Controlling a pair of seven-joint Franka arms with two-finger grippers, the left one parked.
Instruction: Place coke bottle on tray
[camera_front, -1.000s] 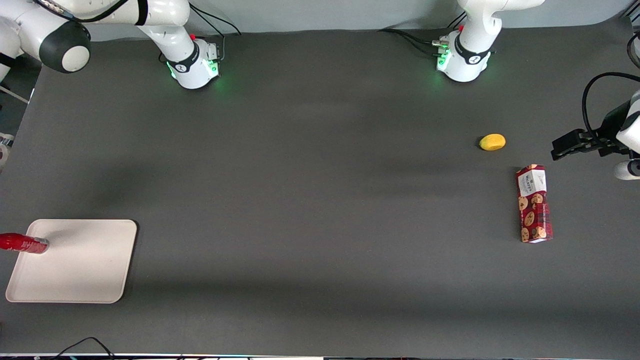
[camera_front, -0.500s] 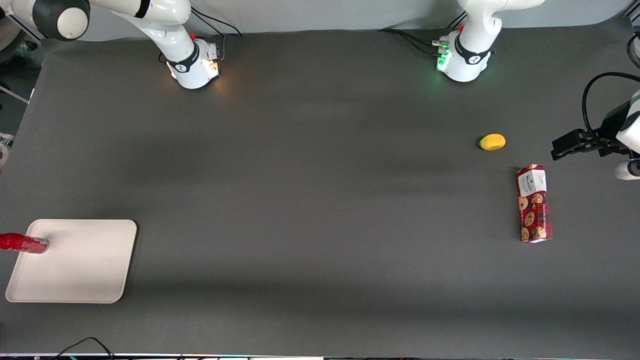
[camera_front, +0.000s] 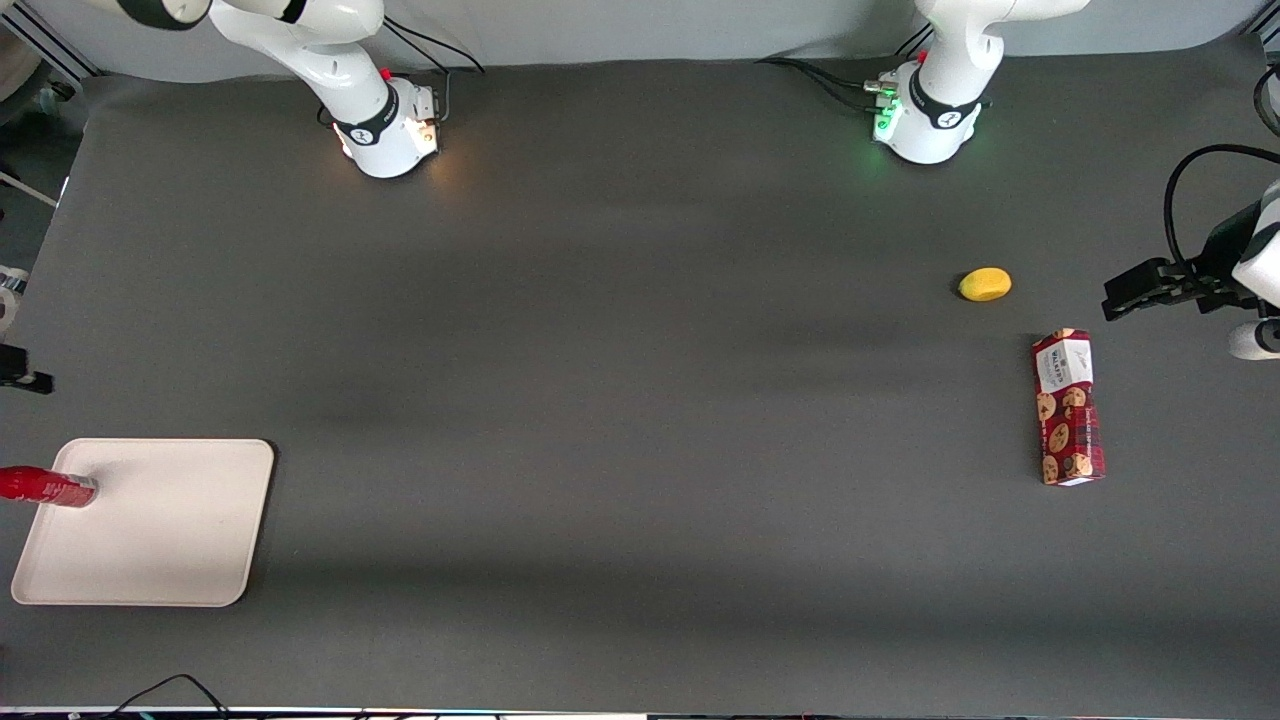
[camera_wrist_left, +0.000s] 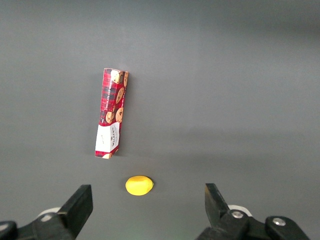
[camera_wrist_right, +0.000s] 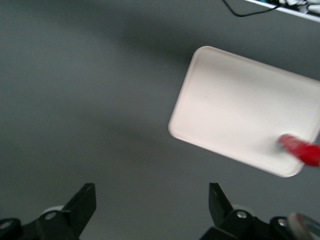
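Even overhead light, blurred wrist view

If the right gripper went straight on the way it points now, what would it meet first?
Probably only the bare dark table mat: the open gripper points down at it, while the tray and coke bottle lie off to the side.

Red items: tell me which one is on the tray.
The coke bottle, standing at the tray's edge. The red cookie box lies on bare table toward the parked arm's end. The gripper hangs open above the table.

The tray (camera_front: 160, 540) looked like smooth matt plastic. The bottle (camera_front: 45, 487) was glossy. The table (camera_front: 640, 450) appeared matt, cloth-like. The box (camera_front: 1068, 407) was printed cardboard.
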